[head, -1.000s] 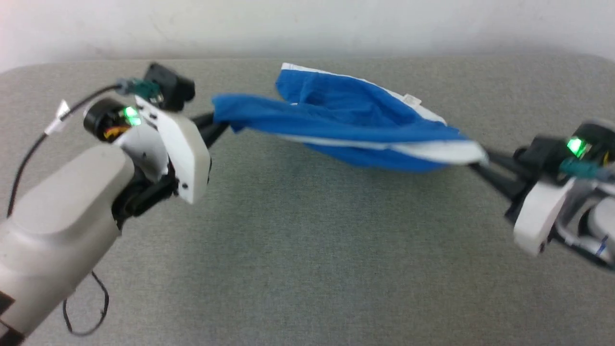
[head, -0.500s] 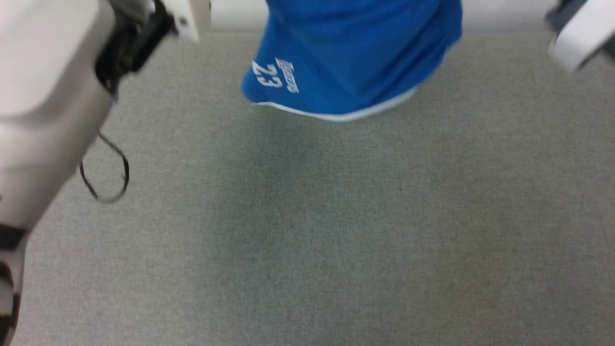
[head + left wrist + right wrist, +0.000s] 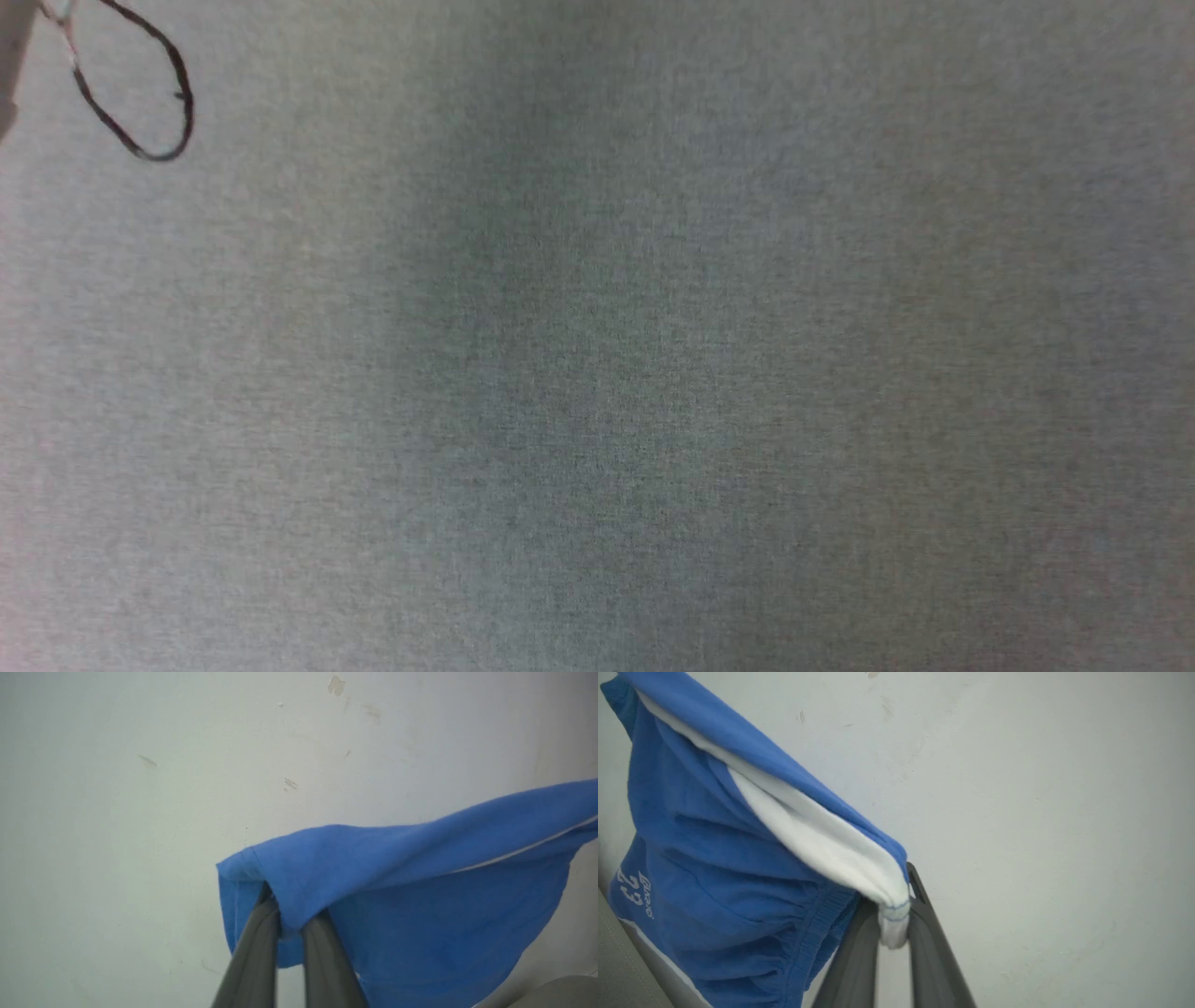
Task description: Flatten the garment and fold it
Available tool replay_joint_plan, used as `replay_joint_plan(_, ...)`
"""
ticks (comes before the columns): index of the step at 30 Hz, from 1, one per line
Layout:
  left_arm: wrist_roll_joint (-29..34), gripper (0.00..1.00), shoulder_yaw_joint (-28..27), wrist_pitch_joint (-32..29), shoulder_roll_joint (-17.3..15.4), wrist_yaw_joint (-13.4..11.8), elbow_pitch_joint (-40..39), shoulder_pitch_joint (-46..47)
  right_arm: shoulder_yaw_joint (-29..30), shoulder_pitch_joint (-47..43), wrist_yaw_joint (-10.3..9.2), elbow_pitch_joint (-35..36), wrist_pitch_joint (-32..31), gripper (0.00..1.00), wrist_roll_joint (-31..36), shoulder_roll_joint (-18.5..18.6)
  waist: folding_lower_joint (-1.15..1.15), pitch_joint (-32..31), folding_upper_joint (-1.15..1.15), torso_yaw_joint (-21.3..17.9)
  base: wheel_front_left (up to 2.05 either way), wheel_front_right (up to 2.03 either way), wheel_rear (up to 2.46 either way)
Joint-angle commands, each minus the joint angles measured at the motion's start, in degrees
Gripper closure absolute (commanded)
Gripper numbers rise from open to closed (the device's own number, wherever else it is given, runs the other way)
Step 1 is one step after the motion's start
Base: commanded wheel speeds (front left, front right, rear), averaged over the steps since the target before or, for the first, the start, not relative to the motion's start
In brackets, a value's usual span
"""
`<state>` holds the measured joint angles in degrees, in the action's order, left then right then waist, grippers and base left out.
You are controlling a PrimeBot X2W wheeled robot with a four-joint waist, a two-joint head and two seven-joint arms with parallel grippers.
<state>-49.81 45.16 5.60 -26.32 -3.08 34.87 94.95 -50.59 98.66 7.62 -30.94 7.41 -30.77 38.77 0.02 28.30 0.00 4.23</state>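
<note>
The garment, royal-blue shorts (image 3: 420, 886) with a white side stripe, hangs in the air in front of a pale wall. In the left wrist view my left gripper (image 3: 289, 926) is shut on a blue corner of the cloth, which drapes over the fingertips. In the right wrist view my right gripper (image 3: 894, 914) is shut on the white-striped edge of the shorts (image 3: 719, 858). The gathered waistband and a white "23" logo (image 3: 633, 891) hang below and to the left of it. The head view looks down on grey fabric surface (image 3: 653, 373).
A thin black cable loop (image 3: 140, 93) dangles at the head view's top left corner. A pale, scuffed wall (image 3: 140, 788) stands behind the lifted shorts. The grey surface's edge (image 3: 621, 970) shows at the right wrist view's lower left.
Both grippers have lifted the shorts up and out of the head view's top. The cable loop has risen to the top left corner.
</note>
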Motion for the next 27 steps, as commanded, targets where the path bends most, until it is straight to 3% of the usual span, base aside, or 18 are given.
replay_joint_plan(1, 0.2, 1.0, -0.4, 0.9, 0.0, 0.2, 0.6, 0.7, -0.2, 1.1, -0.13, -1.0, 0.8, 1.0, 0.0, -0.3, -0.02, 3.3, 0.0, 0.1, 0.0, 0.0, 0.0)
replay_joint_plan(11, -0.4, 1.0, 1.1, 6.2, 1.5, 1.0, 2.3, -8.7, -7.8, -7.1, -0.13, -3.1, 5.0, 1.0, -0.2, -1.5, -0.02, 3.8, 0.0, -0.4, 0.0, 0.0, 0.0)
replay_joint_plan(16, -2.3, 1.0, 0.6, 8.8, 1.3, 0.9, 1.2, -21.9, -11.5, -18.1, -0.13, -2.1, 7.0, 1.0, 0.5, -1.3, -0.02, 1.3, 0.0, -0.8, 0.0, 0.0, 0.0)
replay_joint_plan(27, -1.3, 1.0, -5.1, 9.4, -2.7, -3.4, -10.4, -56.3, -16.1, -44.3, -0.13, 8.6, 7.6, 1.0, -0.2, 1.4, -0.02, -9.7, 0.0, -2.5, 0.0, 0.0, 0.0)
